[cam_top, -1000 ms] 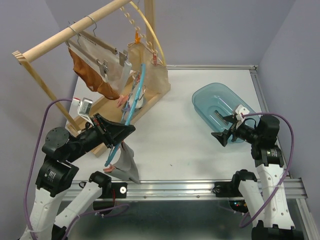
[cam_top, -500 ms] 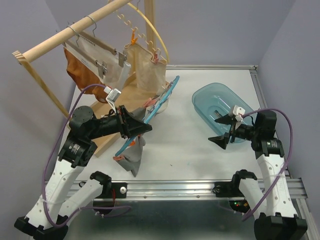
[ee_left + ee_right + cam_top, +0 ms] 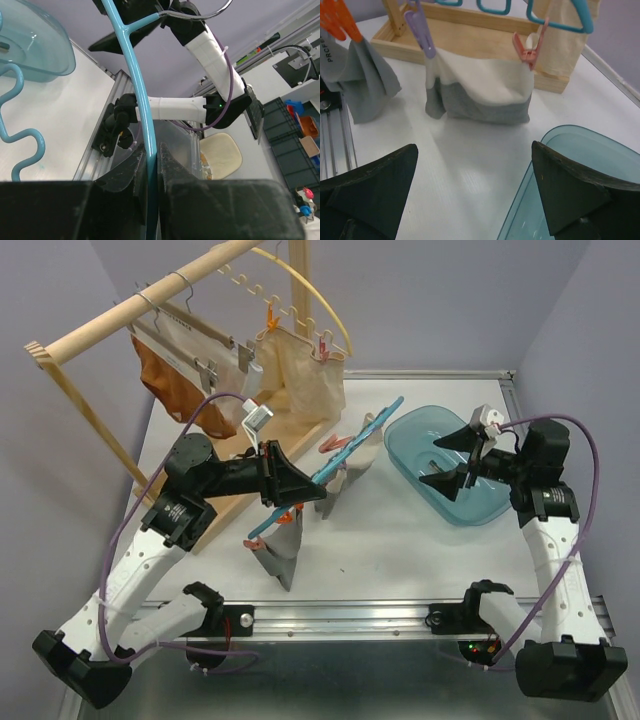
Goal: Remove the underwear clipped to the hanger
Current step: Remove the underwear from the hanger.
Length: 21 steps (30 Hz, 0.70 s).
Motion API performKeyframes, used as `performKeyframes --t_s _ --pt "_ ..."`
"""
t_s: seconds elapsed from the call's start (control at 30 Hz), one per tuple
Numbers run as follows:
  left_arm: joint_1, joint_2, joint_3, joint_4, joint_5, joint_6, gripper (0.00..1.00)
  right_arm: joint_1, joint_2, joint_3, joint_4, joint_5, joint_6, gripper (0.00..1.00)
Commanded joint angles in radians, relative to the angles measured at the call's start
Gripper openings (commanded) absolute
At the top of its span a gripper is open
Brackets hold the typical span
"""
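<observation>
The left gripper is clenched on the teal hanger, whose long axis slants up toward the blue tub. The cream-and-grey briefs hang pegged just beside the tub, straight ahead of the nearer right gripper, whose jaws are spread wide over it; the grey briefs dangle farther from the tub

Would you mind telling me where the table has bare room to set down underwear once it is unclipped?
Bare: the near table strip between the grey underwear and the blue tub, and the far corner behind the tub. Crowded: the left side, around the wooden rack and the hanger held by the left gripper.
</observation>
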Motion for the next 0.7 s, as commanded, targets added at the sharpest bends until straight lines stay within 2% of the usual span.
performKeyframes --t_s 0.0,0.1,0.17,0.23,0.27,0.37,0.67 --pt "-0.050 0.002 0.077 0.207 -0.027 -0.024 0.00 0.038 0.020 -0.010 0.250 0.088 0.147 1.00" --pt "-0.075 0.017 0.077 0.236 -0.044 -0.043 0.00 0.057 0.014 -0.065 0.417 0.060 0.181 1.00" --pt "-0.092 0.027 0.074 0.243 -0.056 -0.051 0.00 0.071 0.008 -0.141 0.626 0.075 0.260 1.00" --pt "-0.101 0.033 0.069 0.252 -0.069 -0.054 0.00 0.074 0.026 -0.178 0.728 0.077 0.326 1.00" --pt "-0.108 0.036 0.068 0.256 -0.070 -0.054 0.00 0.078 0.038 -0.200 0.877 0.089 0.409 1.00" --pt "-0.115 0.045 0.063 0.267 -0.078 -0.055 0.00 0.095 0.073 -0.228 1.029 0.137 0.455 1.00" --pt "-0.148 0.057 0.059 0.281 -0.107 -0.064 0.00 0.238 0.110 -0.244 1.064 0.299 0.264 1.00"
